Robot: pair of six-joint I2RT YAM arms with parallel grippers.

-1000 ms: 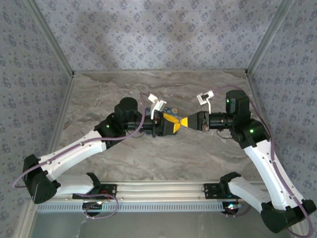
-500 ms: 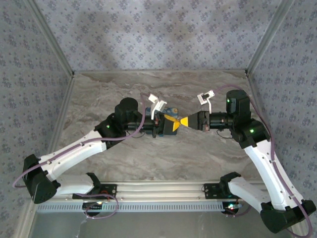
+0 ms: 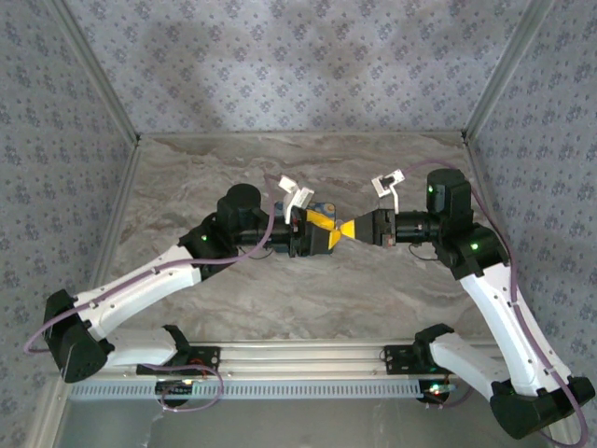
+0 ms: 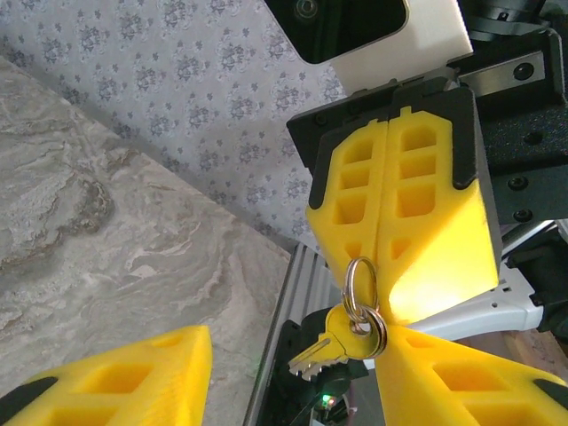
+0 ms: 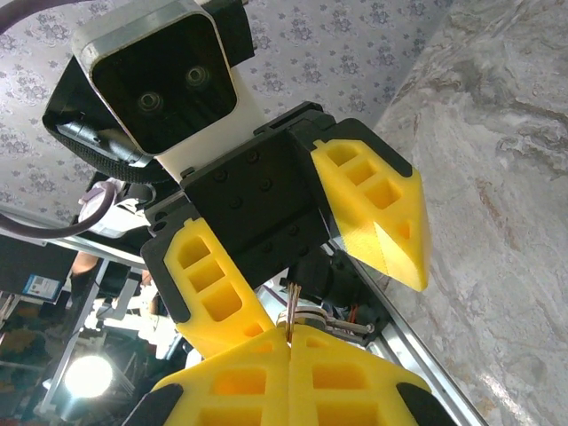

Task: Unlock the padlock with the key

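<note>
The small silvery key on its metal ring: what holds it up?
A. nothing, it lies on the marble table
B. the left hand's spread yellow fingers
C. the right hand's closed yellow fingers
C: the right hand, shut, pinches the metal ring, and the small silvery key dangles below.

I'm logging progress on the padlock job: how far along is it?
Done: the key is picked up; the right tool is shut on its key ring, key dangling. In hand: the key hangs between the fingers of the open left tool. Left: putting the key in the padlock and turning it.
</note>
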